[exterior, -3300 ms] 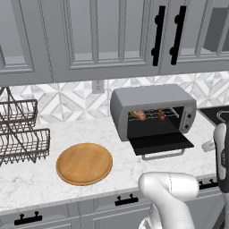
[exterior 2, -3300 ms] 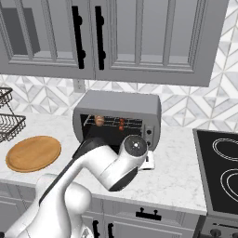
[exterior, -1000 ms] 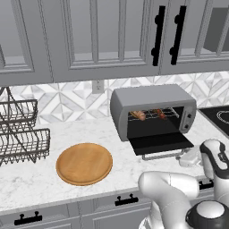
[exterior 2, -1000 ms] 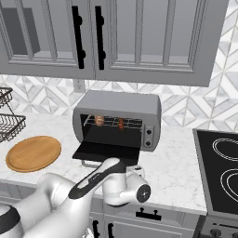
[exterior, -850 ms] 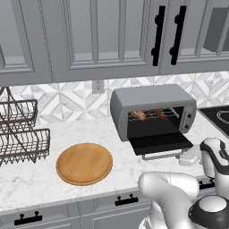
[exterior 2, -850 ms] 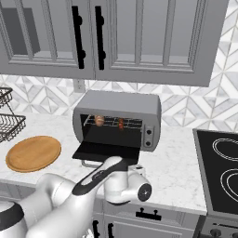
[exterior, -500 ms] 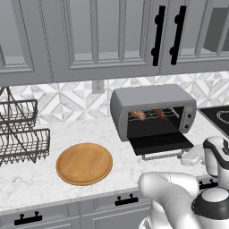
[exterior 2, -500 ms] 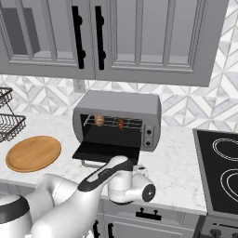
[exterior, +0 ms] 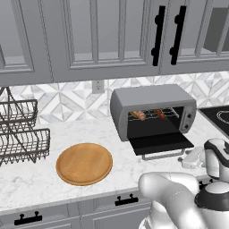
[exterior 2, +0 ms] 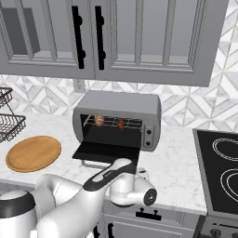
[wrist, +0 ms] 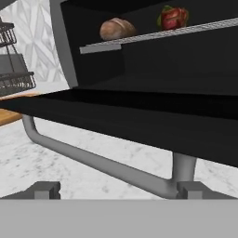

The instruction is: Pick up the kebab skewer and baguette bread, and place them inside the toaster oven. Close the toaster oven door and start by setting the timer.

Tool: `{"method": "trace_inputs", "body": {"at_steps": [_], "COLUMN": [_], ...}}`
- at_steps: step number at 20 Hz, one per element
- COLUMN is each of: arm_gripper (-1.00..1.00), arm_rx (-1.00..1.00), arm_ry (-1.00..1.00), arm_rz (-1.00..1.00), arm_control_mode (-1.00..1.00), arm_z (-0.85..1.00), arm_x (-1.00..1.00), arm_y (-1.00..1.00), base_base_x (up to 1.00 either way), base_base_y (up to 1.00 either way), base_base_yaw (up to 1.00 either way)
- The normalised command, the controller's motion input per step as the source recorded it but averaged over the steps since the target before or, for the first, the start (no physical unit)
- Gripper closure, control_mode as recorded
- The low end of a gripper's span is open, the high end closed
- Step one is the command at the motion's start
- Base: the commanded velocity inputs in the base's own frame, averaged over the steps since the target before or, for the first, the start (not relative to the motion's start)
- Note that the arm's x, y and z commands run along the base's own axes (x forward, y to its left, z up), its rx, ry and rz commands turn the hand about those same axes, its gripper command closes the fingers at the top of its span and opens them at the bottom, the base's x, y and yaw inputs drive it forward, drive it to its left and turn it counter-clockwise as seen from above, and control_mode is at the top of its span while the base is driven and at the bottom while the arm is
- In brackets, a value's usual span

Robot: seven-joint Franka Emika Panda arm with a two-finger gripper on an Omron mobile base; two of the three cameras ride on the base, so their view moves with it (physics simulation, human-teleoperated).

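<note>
Now I see my gripper (wrist: 118, 189) low under the dropped-down toaster oven door (wrist: 139, 123), its jaws spread wide and holding nothing beside the grey handle bar (wrist: 100, 162), while the baguette bread (wrist: 117, 29) and kebab skewer (wrist: 174, 17) sit on the rack inside the toaster oven (exterior: 152, 107).

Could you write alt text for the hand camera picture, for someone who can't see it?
Seen from low in front, the toaster oven door hangs open, its grey bar handle just beyond the gripper. Inside, on the wire rack, lie the baguette bread and the kebab skewer. A wooden board shows at left.
</note>
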Motion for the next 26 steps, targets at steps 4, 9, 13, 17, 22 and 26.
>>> {"method": "trace_inputs", "body": {"at_steps": [4, 9, 13, 17, 22, 26], "arm_gripper": [-1.0, -1.0, -1.0, -1.0, -1.0, -1.0], "arm_rx": [0.0, 0.0, 0.0, 0.0, 0.0, 0.0], "arm_ry": [-0.03, -0.04, -0.04, -0.05, -0.1, -0.12], "arm_rz": [0.0, 0.02, 0.02, 0.02, 0.01, 0.0], "arm_control_mode": [-1.0, -1.0, -1.0, -1.0, -1.0, -1.0], "arm_z": [0.0, 0.0, 0.0, 0.04, 0.19, 0.33], "arm_x": [0.1, 0.11, 0.16, 0.17, 0.11, 0.04], "arm_y": [0.0, 0.0, 0.0, 0.0, -0.05, 0.0], "base_base_x": [0.0, 0.0, 0.0, 0.0, 0.0, 0.0], "base_base_y": [0.0, 0.0, 0.0, 0.0, 0.0, 0.0], "base_base_yaw": [0.0, 0.0, 0.0, 0.0, 0.0, 0.0]}}
